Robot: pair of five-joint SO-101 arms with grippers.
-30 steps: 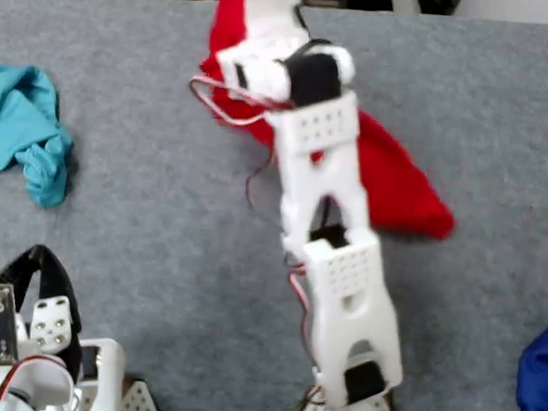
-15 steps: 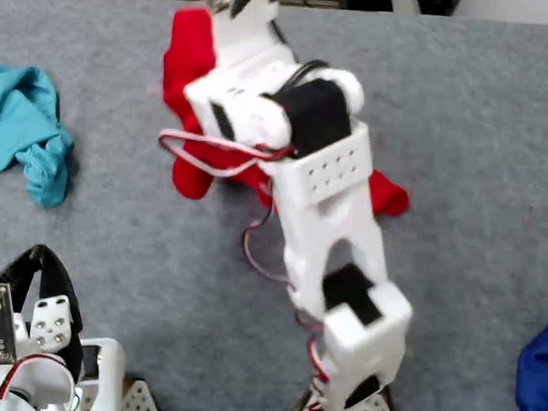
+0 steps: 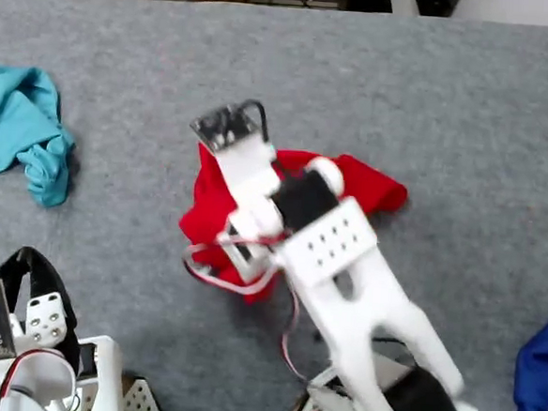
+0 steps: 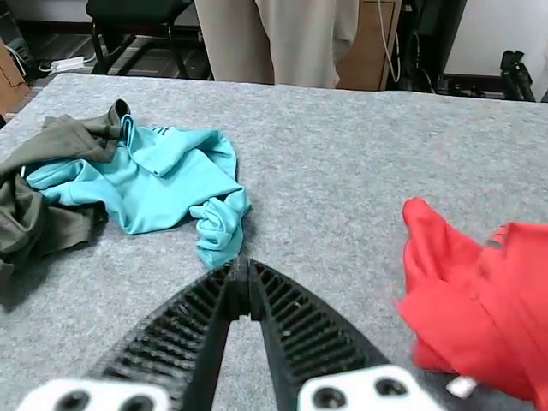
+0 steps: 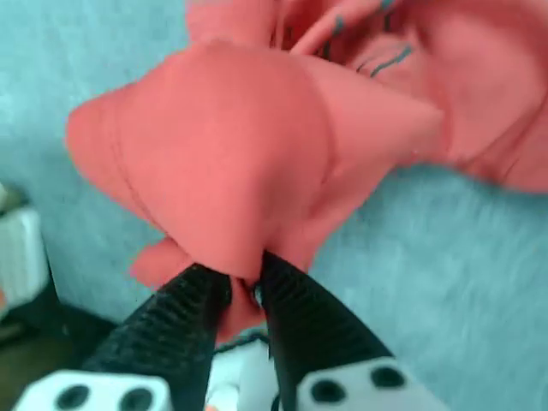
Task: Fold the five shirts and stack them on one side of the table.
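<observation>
High view, one red shirt (image 3: 369, 187), one teal shirt (image 3: 20, 131)

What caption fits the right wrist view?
Right gripper shut on a bunched red shirt, table behind.

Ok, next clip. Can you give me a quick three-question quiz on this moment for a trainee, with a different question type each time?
1. True or false: the right gripper is shut on a fold of the red shirt.
2. Which garment lies against the teal shirt on the table? A: the olive-green shirt. B: the red shirt. C: none.
3. Fill in the blank: the left gripper is ___ and holds nothing.

Key: 1 true; 2 A; 3 shut.
</observation>
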